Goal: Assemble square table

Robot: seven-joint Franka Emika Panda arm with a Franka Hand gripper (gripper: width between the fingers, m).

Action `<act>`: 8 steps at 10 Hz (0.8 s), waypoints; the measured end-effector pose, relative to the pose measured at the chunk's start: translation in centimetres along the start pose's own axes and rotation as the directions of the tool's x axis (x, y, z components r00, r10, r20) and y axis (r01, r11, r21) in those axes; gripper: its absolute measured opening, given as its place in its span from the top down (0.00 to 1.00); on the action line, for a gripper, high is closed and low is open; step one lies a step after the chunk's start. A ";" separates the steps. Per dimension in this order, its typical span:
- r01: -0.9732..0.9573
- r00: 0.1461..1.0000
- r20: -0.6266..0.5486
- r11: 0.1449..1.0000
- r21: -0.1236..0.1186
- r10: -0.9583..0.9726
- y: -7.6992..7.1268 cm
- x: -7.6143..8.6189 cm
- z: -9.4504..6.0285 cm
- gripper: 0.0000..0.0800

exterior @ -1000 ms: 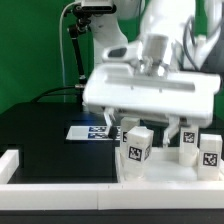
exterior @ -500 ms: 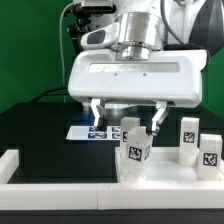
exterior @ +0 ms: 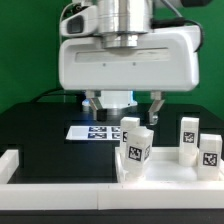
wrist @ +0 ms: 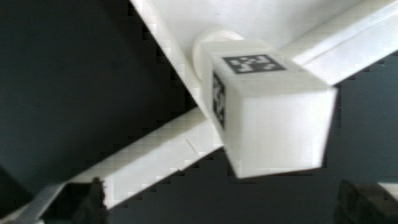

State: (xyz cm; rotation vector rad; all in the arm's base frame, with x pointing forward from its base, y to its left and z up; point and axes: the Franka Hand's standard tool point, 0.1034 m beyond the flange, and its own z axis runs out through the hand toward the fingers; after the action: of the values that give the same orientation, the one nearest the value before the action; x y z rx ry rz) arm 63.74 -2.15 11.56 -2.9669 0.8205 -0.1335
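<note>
My gripper (exterior: 122,108) hangs open and empty above the table, its wide white hand filling the top of the exterior view. Its dark fingers (exterior: 155,104) are spread wide, above and just behind the legs. Several short white tagged legs stand at the exterior view's right: one (exterior: 130,128) below the hand, one (exterior: 137,150) in front of it, two more (exterior: 188,135) (exterior: 209,152) further right. They stand on a flat white part (exterior: 168,172); I cannot tell if it is the square top. In the wrist view one tagged leg (wrist: 270,115) lies ahead of the open gripper (wrist: 217,205).
The marker board (exterior: 90,131) lies on the black table behind the legs. Low white border rails (exterior: 60,190) run along the front, with a corner piece (exterior: 10,163) at the exterior view's left. White bars (wrist: 160,160) cross under the leg in the wrist view.
The hand has risen and shifted toward the exterior view's left, looming larger. The fingers stay open and empty. The legs have not moved.
</note>
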 end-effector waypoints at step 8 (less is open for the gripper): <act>-0.078 0.997 -0.005 0.996 -0.038 0.077 -1.5 -1.5 2.5 0.21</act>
State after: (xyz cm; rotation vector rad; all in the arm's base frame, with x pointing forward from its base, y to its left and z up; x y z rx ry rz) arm 63.47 -0.02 9.06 -2.9654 0.9476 -0.1205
